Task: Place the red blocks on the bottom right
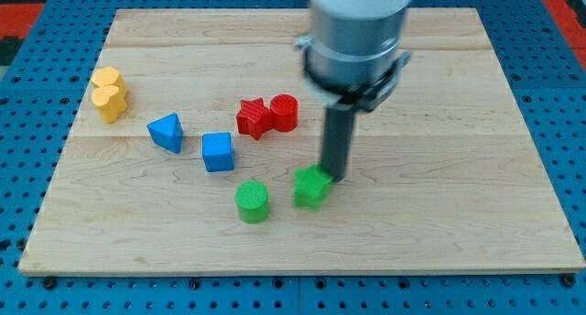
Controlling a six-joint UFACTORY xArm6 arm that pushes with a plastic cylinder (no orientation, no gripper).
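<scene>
Two red blocks sit touching near the board's middle: a red star-shaped block (253, 117) and a red cylinder (284, 112) on its right. My tip (330, 177) is down and to the right of the red cylinder, apart from it. It stands right against the upper right side of a green block (310, 188). The dark rod rises from the tip to the large grey arm body at the view's top.
A green cylinder (252, 201) lies left of the green block. A blue cube (218, 152) and a blue triangle (166, 131) lie left of centre. Two yellow blocks (109, 92) sit at the far left. The wooden board (458, 196) rests on a blue surface.
</scene>
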